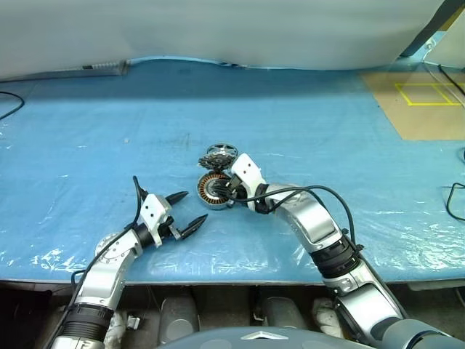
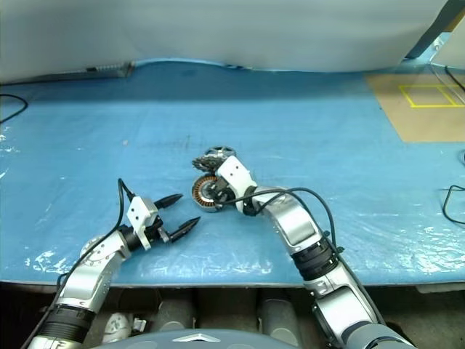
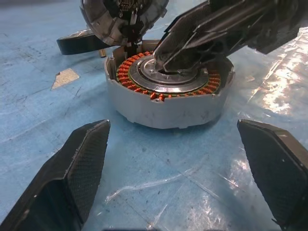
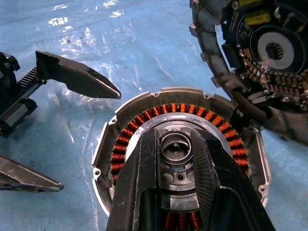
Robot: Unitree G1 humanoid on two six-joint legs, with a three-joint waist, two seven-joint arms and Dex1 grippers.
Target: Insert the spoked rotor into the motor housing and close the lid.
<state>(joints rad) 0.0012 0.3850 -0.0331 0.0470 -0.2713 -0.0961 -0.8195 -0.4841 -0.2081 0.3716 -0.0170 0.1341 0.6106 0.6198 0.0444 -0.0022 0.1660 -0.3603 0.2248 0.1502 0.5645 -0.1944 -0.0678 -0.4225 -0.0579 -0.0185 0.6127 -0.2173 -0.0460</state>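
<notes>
**Blue bench, parts clustered mid-surface**

Blue plastic sheeting, creased and shiny, covers the bench [image 1: 305,123], and a pale wall [image 1: 218,29] closes off the far edge. At the far left a black cable [image 1: 10,103] loops onto the sheet, and a grey bar [image 1: 102,69] lies along the back edge.

Near the front edge the left end effector [image 1: 195,206] hangs level with its fingers spread wide and nothing between them. It points at the housing [image 3: 163,103] and stays clear of it.

The housing sits flat on the sheet near the bench's middle, copper windings showing. The right end effector [image 1: 225,192] reaches down into it from the right, drawn narrow around the silver hub at its centre.

Just behind the housing lies the rotor [image 1: 227,150], its black ring on the sheet. The lid [image 4: 250,53] stands tilted beside it, very close to the housing's rim.

A brown board [image 1: 425,102] with a yellow taped square lies at the far right, with another cable [image 1: 454,200] at that edge.
</notes>
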